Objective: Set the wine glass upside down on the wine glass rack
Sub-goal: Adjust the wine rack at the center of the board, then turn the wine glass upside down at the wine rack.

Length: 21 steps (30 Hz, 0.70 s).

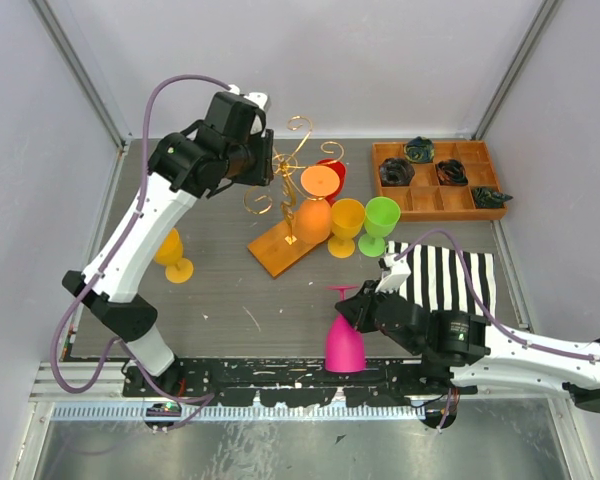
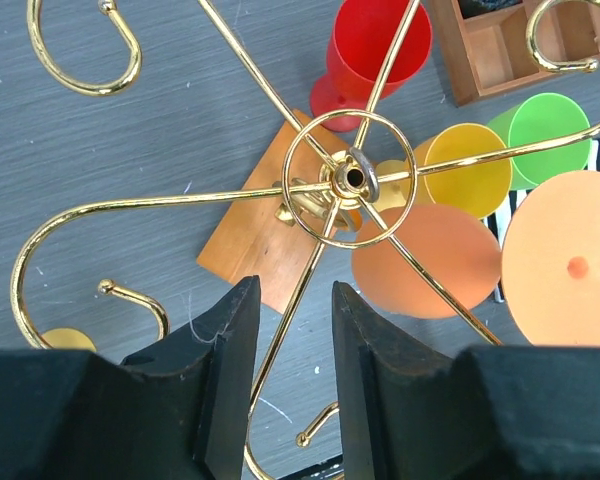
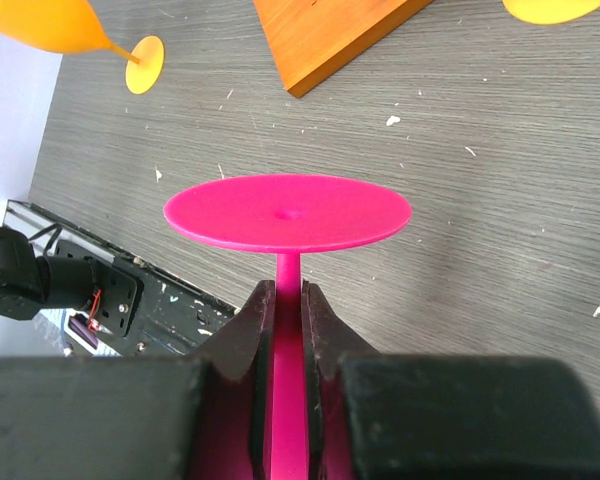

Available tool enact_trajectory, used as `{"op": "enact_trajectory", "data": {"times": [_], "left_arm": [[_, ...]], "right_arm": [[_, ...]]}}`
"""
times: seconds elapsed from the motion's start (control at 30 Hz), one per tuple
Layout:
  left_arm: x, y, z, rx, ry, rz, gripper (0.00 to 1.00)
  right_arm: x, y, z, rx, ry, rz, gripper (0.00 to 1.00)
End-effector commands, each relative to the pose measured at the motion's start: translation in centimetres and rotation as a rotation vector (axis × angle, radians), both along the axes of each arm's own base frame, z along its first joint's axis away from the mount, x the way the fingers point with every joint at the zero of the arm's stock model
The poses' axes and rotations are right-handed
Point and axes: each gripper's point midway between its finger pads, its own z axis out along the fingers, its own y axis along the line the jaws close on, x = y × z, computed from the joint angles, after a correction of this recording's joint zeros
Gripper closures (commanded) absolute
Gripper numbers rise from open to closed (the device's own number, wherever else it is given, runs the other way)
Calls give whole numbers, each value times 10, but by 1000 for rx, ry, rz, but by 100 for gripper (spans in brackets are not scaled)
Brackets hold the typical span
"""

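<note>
Two arms reach over a grey table. The right gripper is squeezed tight on the thin stem of the pink wine glass. That glass is tipped on its side, its bowl in the air at the near edge, at 6 o'clock from the wine glass rack. The left gripper hangs over the gold rack with its fingers apart. One gold wire shows in the gap between them; I cannot tell if it touches. An orange wine glass hangs upside down on the rack. A yellow glass and a green glass stand at 3 o'clock from the rack's base. A wooden tray sits at 2 o'clock.
</note>
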Motion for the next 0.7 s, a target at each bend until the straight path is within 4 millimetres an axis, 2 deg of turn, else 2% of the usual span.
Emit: {"op": "enact_trajectory", "data": {"times": [0.0, 0.17, 0.3, 0.4, 0.5, 0.6, 0.67], "left_arm": [[-2, 2, 14, -5, -36, -17, 58], [-9, -1, 31, -34, -83, -86, 58], [-21, -1, 58, -86, -173, -151, 53], [-24, 9, 78, -101, -270, -154, 50], [-30, 17, 90, -105, -353, -169, 47], [-29, 36, 94, -97, -400, -121, 42], [-22, 52, 88, -82, -392, -73, 40]], "right_arm": [[7, 6, 14, 58, -16, -38, 99], [7, 6, 14, 52, -17, -39, 99], [9, 7, 14, 33, -40, -30, 99], [13, 6, 21, 4, -85, -19, 99], [15, 9, 31, -24, -151, 22, 99], [16, 19, 45, -11, -231, 80, 99], [15, 27, 54, 7, -298, 135, 99]]}}
